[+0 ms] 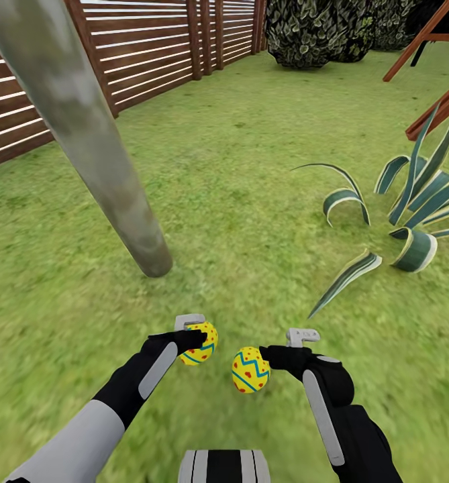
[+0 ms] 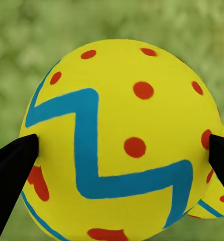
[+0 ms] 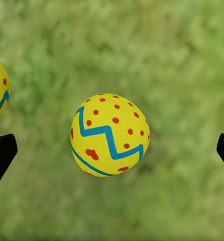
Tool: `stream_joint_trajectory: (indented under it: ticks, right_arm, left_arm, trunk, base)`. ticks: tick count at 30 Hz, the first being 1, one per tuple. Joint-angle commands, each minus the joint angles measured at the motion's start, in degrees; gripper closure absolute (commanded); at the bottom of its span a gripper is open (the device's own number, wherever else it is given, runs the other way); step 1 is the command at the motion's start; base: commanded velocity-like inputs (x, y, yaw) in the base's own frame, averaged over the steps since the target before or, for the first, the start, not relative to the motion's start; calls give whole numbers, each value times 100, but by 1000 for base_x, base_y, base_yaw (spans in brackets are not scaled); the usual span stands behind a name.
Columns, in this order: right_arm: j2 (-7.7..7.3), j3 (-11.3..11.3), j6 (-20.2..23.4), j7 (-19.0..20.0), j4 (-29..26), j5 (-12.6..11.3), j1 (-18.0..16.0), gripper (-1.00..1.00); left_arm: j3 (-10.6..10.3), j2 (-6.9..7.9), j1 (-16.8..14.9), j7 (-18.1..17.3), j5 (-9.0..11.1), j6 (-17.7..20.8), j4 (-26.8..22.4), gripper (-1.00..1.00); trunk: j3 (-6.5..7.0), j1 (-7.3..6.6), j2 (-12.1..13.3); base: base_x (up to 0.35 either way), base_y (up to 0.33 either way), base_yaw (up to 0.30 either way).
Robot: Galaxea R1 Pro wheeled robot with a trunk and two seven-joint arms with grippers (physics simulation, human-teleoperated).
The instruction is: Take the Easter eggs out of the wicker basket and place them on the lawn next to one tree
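The eggs (image 1: 250, 369) are yellow with blue zigzags and red dots. The grass (image 1: 251, 201) is green. The fence (image 1: 150, 54) is brown.

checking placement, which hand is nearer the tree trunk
Left. The left hand, shut on an egg, sits just below the trunk base. The right hand is farther right, open, with another egg beside it.

Left gripper (image 1: 198, 339) fingers clamped, right gripper (image 1: 272, 354) fingers spread.

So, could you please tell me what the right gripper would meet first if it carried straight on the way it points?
Most likely the Easter egg centred between the open right gripper's fingertips, with lawn behind; depth is unclear.
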Motion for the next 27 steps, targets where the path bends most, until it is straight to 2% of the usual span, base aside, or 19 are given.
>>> stream_joint_trajectory:
  ticks: [1,18,23,27]
  right_arm:
    - [0,3,19,-59,-5,-60,-3,-100]
    - [0,5,19,-59,-5,-60,-3,-100]
    - [0,3,19,-59,-5,-60,-3,-100]
    - [-2,-2,19,-59,-5,-60,-3,-100]
  left_arm:
    - [-13,0,-3,56,61,11,-8,100]
    - [-14,3,-3,60,53,-107,20,100]
    - [-15,4,-3,60,53,-111,3,100]
    - [-15,-1,-3,60,55,-112,1,100]
  trunk:
    - [-4,-1,-2]
    - [-359,40,-23]
    - [-359,40,-23]
    - [-447,51,-28]
  base:
    - [3,1,0]
    - [0,0,0]
    - [0,0,0]
    - [0,0,0]
